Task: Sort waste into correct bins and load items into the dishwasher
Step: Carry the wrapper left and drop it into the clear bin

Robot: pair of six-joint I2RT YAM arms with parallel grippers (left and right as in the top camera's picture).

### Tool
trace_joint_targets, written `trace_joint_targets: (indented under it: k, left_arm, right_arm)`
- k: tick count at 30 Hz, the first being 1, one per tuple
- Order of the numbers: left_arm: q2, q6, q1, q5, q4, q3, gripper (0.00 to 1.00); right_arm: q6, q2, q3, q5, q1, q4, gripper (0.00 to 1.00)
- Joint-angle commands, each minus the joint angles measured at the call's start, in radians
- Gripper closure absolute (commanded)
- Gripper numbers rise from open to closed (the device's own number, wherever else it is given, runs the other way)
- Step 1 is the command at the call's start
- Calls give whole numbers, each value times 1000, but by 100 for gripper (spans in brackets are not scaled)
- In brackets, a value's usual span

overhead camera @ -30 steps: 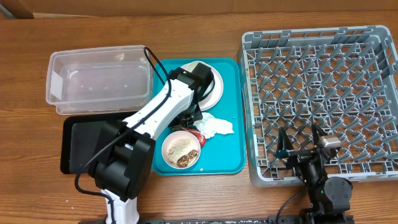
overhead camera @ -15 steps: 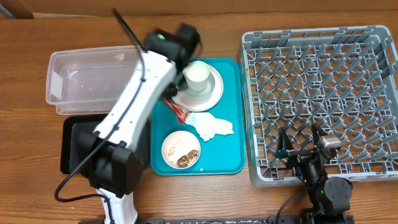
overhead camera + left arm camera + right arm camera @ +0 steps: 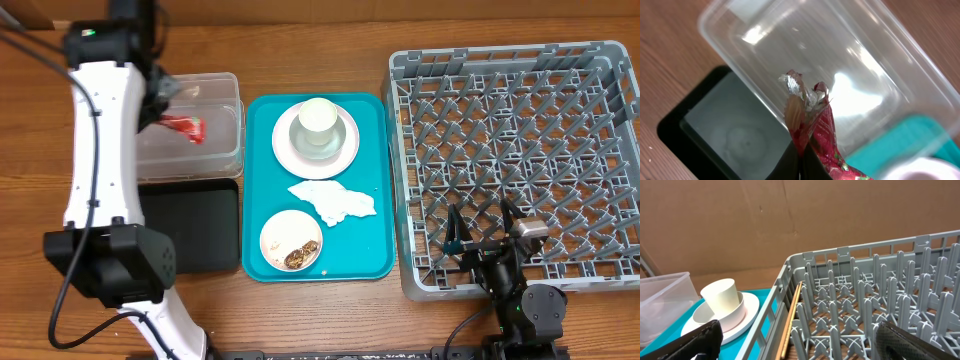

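Note:
My left gripper (image 3: 168, 115) is shut on the red snack wrapper (image 3: 186, 126) and holds it over the clear tub (image 3: 215, 135); in the left wrist view the wrapper (image 3: 815, 125) hangs above the tub (image 3: 850, 65), with the black tray (image 3: 735, 135) beside it. The black tray (image 3: 195, 225) lies below the tub. On the teal tray (image 3: 372, 240) are the white cup (image 3: 318, 118) in a bowl on the plate (image 3: 340, 158), the crumpled napkin (image 3: 335, 203), and a bowl with brown food lumps (image 3: 291, 240). My right gripper (image 3: 482, 238) is open at the grey dish rack's (image 3: 520, 150) front edge.
The right wrist view shows the rack's pegs (image 3: 865, 305), a wooden stick (image 3: 791, 315) along its left wall, and the cup (image 3: 722, 297) on the plate. A brown cardboard wall stands behind the table.
My left arm has lifted the red wrapper off the teal tray and swung it left, from beside the cup to above the clear tub. The right arm has not moved.

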Motion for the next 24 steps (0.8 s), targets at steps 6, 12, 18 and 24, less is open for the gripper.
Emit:
trace_joint_targets:
  k: [6,12,18,24]
  left_arm:
    - [2,2,69,10,96,-162,96]
    - [2,10,75,-1,175,-260,83]
    - [1,118,83,48,213,-251,69]
    - [-16,199,39,173,167,-195,72]
  right_arm:
    - [1,-10,-11,10,3,5,0]
    - [1,-10,-11,10,3,5,0]
    - [1,-10,-11,10,3,5,0]
    - [1,-10,-11,10,3,5,0]
